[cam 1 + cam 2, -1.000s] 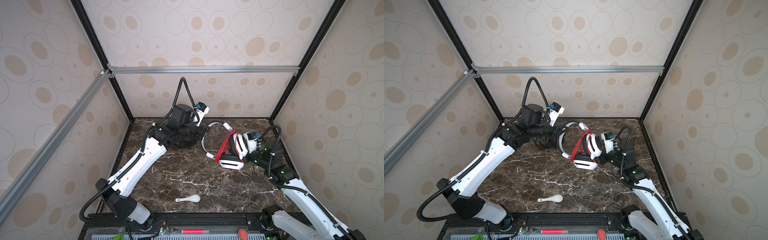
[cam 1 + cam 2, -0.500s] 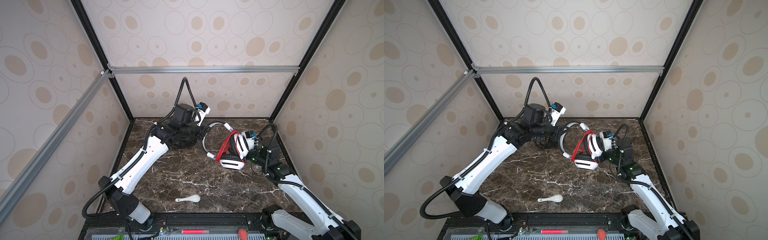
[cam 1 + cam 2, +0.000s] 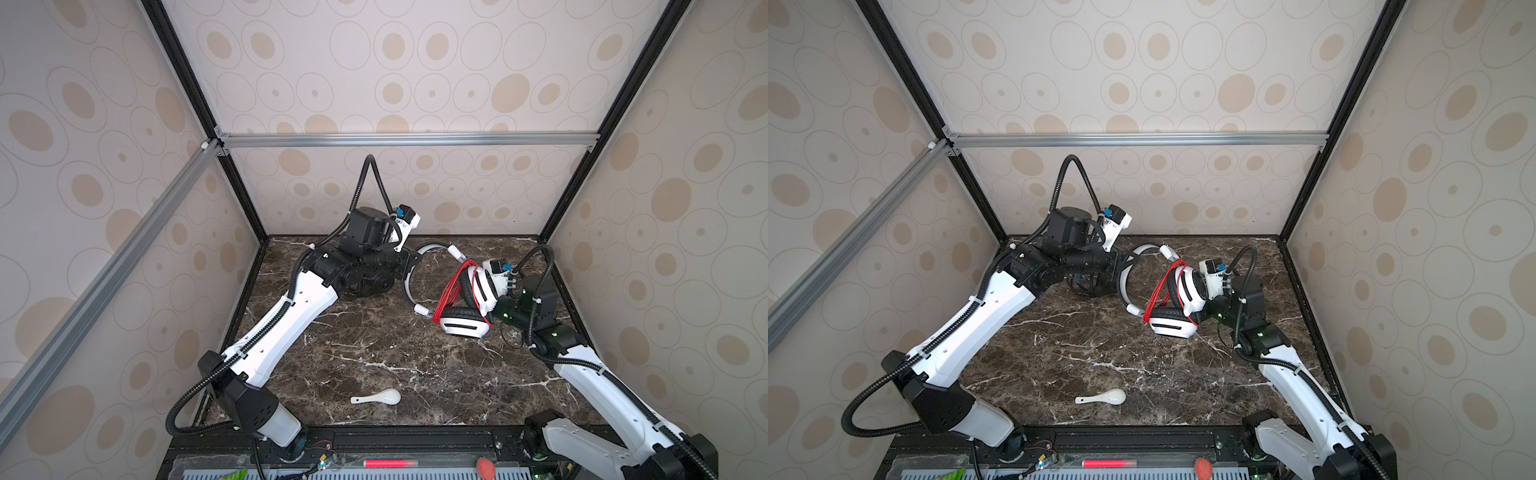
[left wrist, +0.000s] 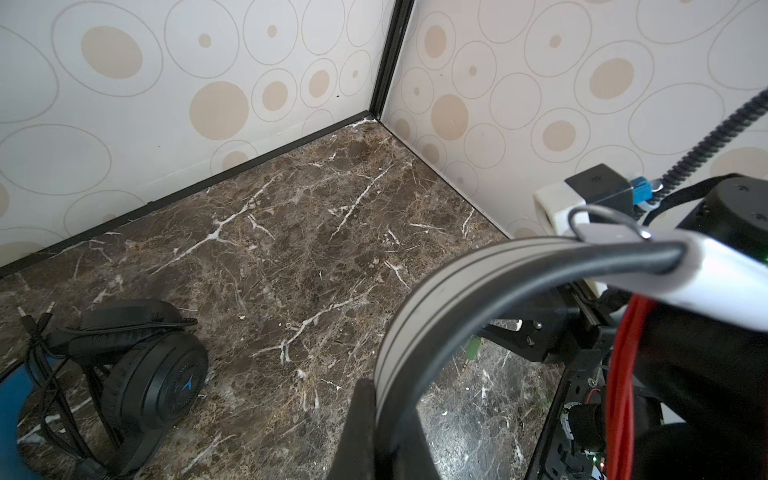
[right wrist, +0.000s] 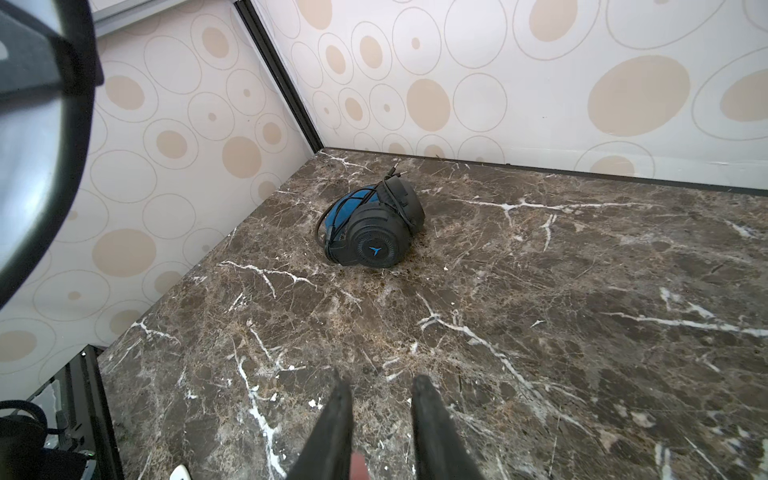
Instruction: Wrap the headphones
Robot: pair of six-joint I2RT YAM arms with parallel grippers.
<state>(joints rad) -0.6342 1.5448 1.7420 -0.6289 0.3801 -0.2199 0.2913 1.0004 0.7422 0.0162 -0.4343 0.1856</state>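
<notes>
Left gripper (image 4: pixel 386 415) pinches the white headset (image 3: pixel 461 328) by its band; right gripper (image 5: pixel 379 380), jaws nearly together just beside it, may or may not hold the red cord (image 3: pixel 451 286). A weak pinch could spill the wound loops.

The left arm (image 3: pixel 286 324) stretches from near left to far centre. The left pincer (image 4: pixel 382 411) is clamped tight on the headset (image 4: pixel 457 282) band. The right arm (image 3: pixel 602 386) reaches up the right side. The right pincer (image 5: pixel 382 384) aims left, fingers narrowly apart.
</notes>
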